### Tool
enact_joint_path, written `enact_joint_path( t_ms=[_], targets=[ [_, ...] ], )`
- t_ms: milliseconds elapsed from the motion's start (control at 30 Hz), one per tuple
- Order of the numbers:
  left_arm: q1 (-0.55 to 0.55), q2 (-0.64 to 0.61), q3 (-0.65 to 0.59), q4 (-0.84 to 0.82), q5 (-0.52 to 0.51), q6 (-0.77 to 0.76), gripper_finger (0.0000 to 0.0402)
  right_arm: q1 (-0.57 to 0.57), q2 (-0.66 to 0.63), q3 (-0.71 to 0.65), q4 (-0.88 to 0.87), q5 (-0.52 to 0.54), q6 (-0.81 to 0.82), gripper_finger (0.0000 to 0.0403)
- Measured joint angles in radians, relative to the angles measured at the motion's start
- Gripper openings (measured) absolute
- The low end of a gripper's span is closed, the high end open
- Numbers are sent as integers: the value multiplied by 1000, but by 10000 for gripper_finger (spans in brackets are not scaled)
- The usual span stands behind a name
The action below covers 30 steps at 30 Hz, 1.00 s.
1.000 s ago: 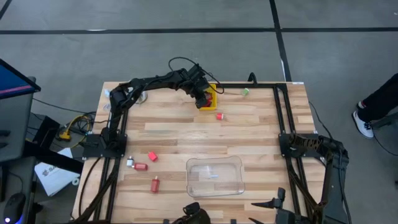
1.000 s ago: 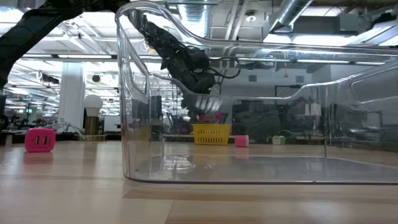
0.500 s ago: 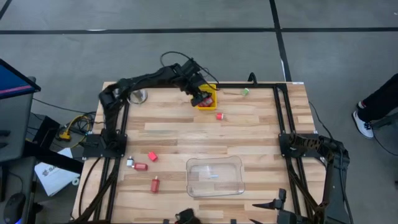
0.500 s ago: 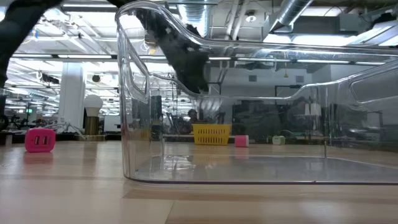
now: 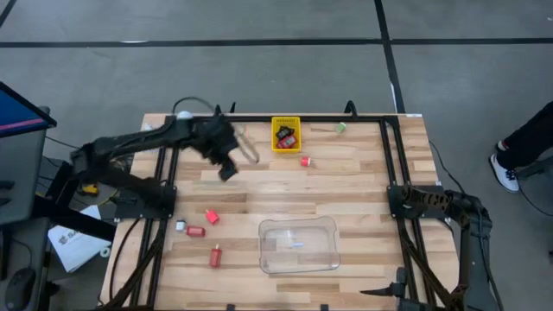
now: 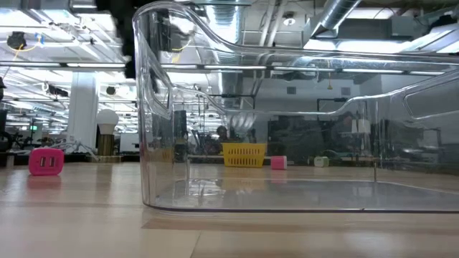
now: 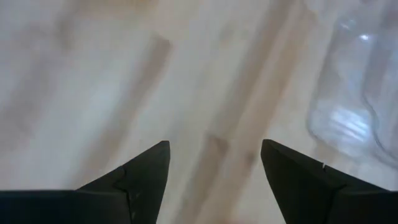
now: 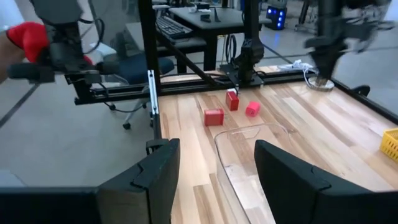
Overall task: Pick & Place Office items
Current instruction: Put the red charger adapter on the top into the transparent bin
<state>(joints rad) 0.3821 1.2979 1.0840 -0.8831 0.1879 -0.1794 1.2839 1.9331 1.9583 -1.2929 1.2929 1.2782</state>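
The yellow basket (image 5: 286,134) stands at the table's far edge with red and black office items in it. Loose items lie on the wood: a red one (image 5: 305,161) near the basket, a green one (image 5: 340,127) at the far edge, and three red ones (image 5: 211,217) (image 5: 195,231) (image 5: 215,256) at the near left. My left gripper (image 5: 228,171) (image 7: 214,146) hangs open and holds nothing above bare wood, left of the basket. My right gripper (image 5: 384,289) (image 8: 217,143) waits open at the near edge, right of the clear tray (image 5: 298,244).
A white ball with a cord (image 5: 183,113) sits at the far left corner. A small pale piece (image 5: 181,225) lies beside the near-left red items. Black frame rails (image 5: 393,164) run along both sides. The clear tray's wall (image 6: 154,115) fills most of the low view.
My left gripper has left its place over the yellow basket, risen and swung quickly toward the table's left edge and somewhat nearer. It now hangs over bare wood. The basket and the loose items lie as before.
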Motion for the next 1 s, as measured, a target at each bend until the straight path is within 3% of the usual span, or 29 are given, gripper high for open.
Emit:
enact_joint_path(
  t_ms=[233,400,567,700,1000],
  targets=[
    [-217,-211,-196,-68,-9,-207,236,-21,0,17,-1,-10,-86,201],
    [-457,-253,-232,-136,-125,-411,232,-27,0,31,-12,-12,-119,201],
    [-693,-206,-234,-140,-200,-547,240,-27,0,31,-13,-13,-127,201],
    [-818,-133,-234,-202,-218,-651,248,-25,0,31,-12,-16,-127,201],
    [-901,57,-234,-258,-215,-677,265,-10,0,31,-12,-21,-127,201]
  ],
)
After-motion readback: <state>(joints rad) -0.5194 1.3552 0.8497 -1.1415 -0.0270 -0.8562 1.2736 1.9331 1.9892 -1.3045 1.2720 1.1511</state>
